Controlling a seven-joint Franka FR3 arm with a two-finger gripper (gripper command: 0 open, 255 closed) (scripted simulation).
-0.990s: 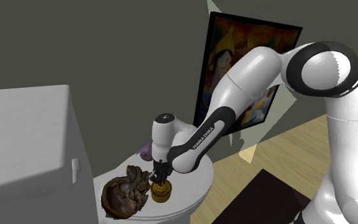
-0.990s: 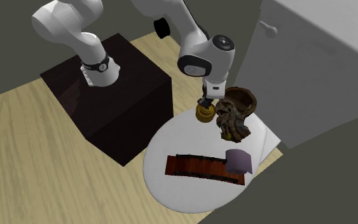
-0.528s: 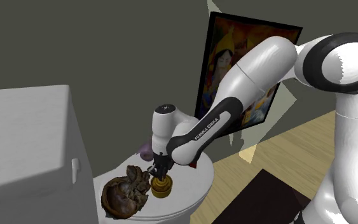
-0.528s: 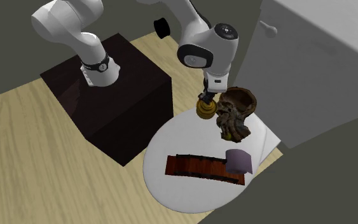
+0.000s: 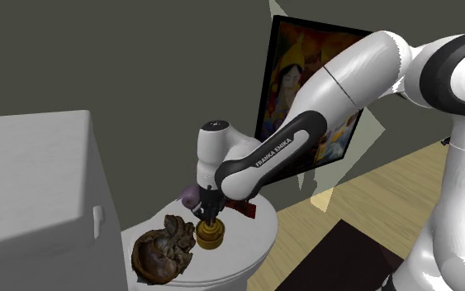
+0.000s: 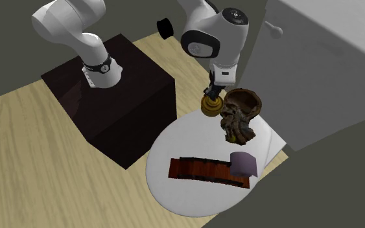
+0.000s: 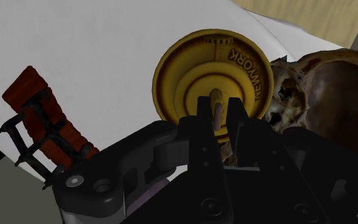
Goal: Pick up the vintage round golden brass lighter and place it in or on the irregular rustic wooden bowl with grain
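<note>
A round golden brass lighter [image 5: 210,235] hangs just above the white round table [image 5: 249,238], beside the dark brown wooden bowl [image 5: 159,253]. My gripper [image 5: 206,217] is shut on the thin stem at the lighter's top. In the second exterior view the lighter [image 6: 211,106] hangs under the gripper [image 6: 214,94], right next to the bowl [image 6: 242,114]. The wrist view looks down on the lighter's ringed disc [image 7: 190,70], with the gripper [image 7: 219,112] clasping its stem and the bowl [image 7: 329,89] alongside.
A red-brown slatted object [image 6: 203,170] and a small purple object [image 6: 243,164] lie on the table [image 6: 187,197]. A white cabinet [image 5: 32,190] stands close behind the bowl. A painting [image 5: 305,83] leans on the wall. The dark stand [image 6: 119,97] is beside the table.
The gripper has risen with the lighter in it, so the lighter now hangs a little above the table where it stood. The arm's elbow has swung upward.
</note>
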